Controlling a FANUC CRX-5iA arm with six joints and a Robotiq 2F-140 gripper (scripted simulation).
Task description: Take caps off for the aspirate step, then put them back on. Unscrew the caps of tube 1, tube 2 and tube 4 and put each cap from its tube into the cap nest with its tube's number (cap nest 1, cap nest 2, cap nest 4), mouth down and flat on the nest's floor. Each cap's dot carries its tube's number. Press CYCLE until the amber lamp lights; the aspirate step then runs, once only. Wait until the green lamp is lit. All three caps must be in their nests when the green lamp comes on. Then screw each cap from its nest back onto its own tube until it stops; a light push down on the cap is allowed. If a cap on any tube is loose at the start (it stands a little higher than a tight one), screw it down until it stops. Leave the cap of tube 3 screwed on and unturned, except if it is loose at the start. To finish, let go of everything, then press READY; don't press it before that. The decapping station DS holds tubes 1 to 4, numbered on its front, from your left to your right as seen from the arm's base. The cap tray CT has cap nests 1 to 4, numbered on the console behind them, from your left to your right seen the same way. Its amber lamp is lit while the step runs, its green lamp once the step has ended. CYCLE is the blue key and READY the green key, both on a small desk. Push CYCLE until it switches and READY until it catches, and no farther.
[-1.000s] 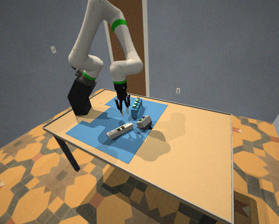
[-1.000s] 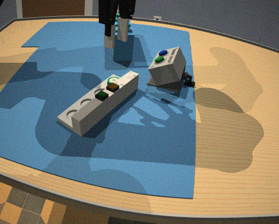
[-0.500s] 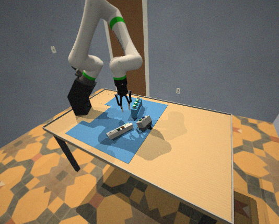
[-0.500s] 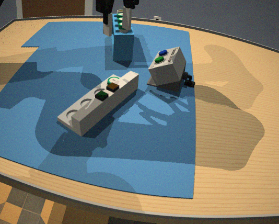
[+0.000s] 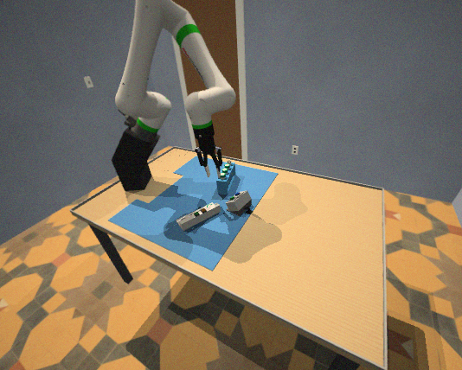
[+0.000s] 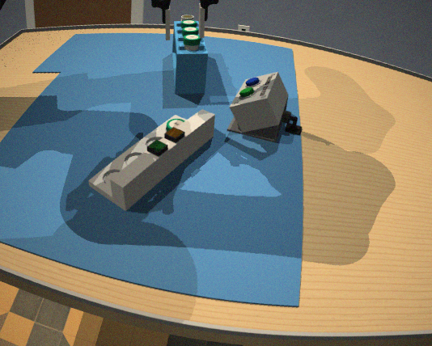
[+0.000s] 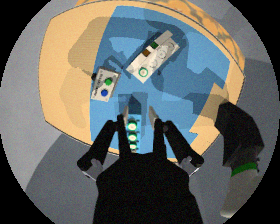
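Exterior | hand (image 6: pixel 184 25) part-open, holding nothing | straddles uncapped rear tube (image 6: pixel 187 17)

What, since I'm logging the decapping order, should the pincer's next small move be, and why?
Probably lower onto the green-topped cap beside the bare tube mouth, then close. The black pincer hangs open and empty, its fingers straddling the blue tube block. Only one round cap lies in the grey cap tray, so more caps must come off.
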